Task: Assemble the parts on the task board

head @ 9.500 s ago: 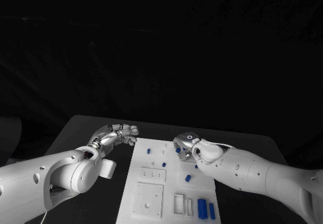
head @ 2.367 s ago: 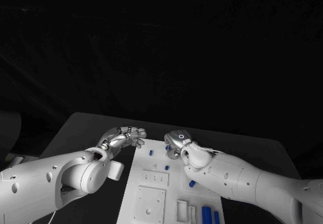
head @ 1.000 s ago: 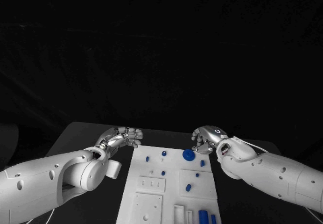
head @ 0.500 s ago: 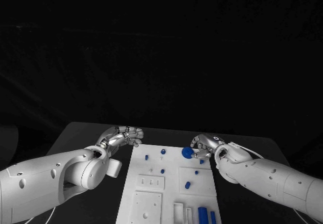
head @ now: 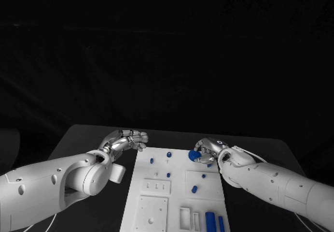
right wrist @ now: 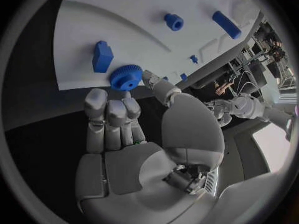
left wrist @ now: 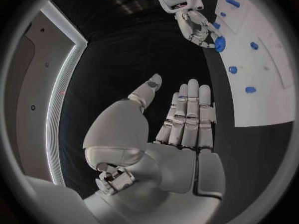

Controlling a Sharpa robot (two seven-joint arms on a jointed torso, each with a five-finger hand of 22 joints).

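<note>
Head view shows the right hand (head: 209, 151) at the far right corner of the white board (head: 157, 193), its fingers (right wrist: 106, 115) closed round a blue toothed wheel (right wrist: 126, 77). That looks like the seating step: the wheel seems pinched at its rim, just above or on the board, though I cannot tell whether it touches. Next, I judge, it must be lowered squarely onto its place and let go. The wheel is hard plastic with a ridged edge; a blocky blue piece (right wrist: 102, 56) stands just beside it. The left hand (head: 125, 141) hovers over the black bench (head: 76, 140) by the board's far left corner, fingers loosely curled, holding nothing.
</note>
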